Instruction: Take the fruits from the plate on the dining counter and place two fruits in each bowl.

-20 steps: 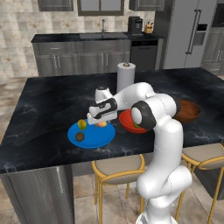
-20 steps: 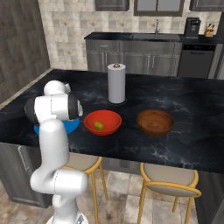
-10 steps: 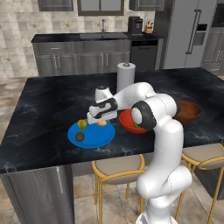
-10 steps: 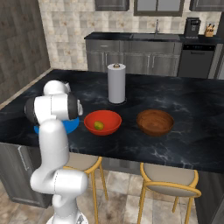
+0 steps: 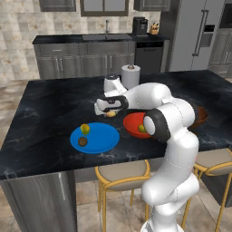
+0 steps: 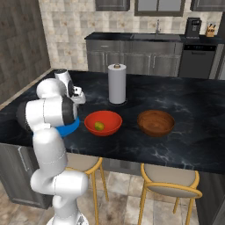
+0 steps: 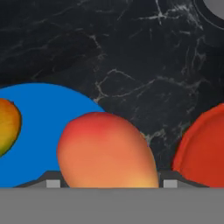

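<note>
My gripper (image 5: 109, 110) is shut on the peach-orange fruit (image 5: 111, 113) and holds it just above the dining counter (image 5: 50, 108), between the blue plate (image 5: 103, 137) and the red bowl (image 5: 134, 122). In the hand view the fruit (image 7: 107, 151) sits between the fingertips (image 7: 52, 182), with the plate (image 7: 43, 127) below left and the red bowl (image 7: 203, 153) at right. An olive-yellow fruit (image 5: 84, 129) and a dark brown fruit (image 5: 82, 141) lie on the plate. A yellow-green fruit (image 6: 99, 126) lies in the red bowl (image 6: 105, 117). The brown bowl (image 6: 156, 122) holds nothing.
A paper towel roll (image 6: 117, 83) stands upright behind the red bowl. Two stools (image 6: 169, 180) with gold frames sit under the counter's near edge. A grey cabinet counter with a sink (image 5: 106, 38) runs along the back wall.
The jaws closed on the peach-orange fruit, and the hand has lifted it off the plate, slightly up and toward the red bowl.
</note>
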